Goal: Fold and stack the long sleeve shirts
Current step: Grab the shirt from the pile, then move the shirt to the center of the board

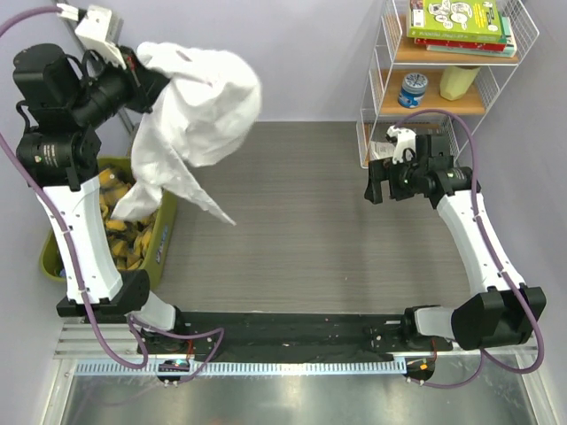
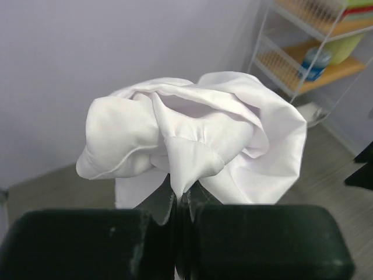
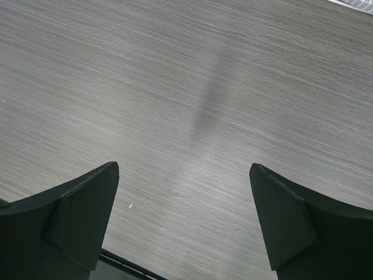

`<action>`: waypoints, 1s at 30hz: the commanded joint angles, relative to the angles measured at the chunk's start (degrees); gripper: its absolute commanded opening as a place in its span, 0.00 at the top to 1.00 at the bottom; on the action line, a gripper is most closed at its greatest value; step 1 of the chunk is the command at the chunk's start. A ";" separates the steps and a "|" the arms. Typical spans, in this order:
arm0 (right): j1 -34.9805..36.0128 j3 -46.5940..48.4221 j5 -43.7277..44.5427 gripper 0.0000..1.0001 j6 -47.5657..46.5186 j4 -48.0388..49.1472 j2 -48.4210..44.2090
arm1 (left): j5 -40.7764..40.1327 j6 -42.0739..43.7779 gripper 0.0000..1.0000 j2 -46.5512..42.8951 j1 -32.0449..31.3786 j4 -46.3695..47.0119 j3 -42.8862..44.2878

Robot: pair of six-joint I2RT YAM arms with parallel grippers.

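My left gripper (image 1: 146, 75) is raised high at the far left and is shut on a white long sleeve shirt (image 1: 195, 115). The shirt hangs bunched from it, a sleeve trailing down to a point over the table's left part. In the left wrist view the shirt (image 2: 233, 134) billows just beyond the closed fingertips (image 2: 182, 195), which pinch a fold of it. My right gripper (image 1: 378, 186) is open and empty, held above the right part of the grey table (image 1: 310, 230); the right wrist view shows only bare table (image 3: 192, 116) between its fingers (image 3: 87, 210).
A green bin (image 1: 159, 243) with yellow-and-black things stands at the table's left edge, under the hanging shirt. A white wire shelf (image 1: 443, 80) with books, a blue can and a yellow cup stands at the back right.
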 commanded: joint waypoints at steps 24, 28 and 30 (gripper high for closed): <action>-0.46 2.73 -3.22 0.00 -5.01 -1.71 3.58 | 1.72 18.84 0.00 -11.28 -18.27 6.31 -59.42; 10.34 1.67 2.40 0.01 -5.02 2.76 7.71 | -6.62 17.10 0.00 -7.95 -21.63 8.68 -67.51; 12.12 2.20 2.67 0.03 -4.93 3.82 11.48 | -12.60 15.86 0.01 -4.45 -21.81 9.91 -69.01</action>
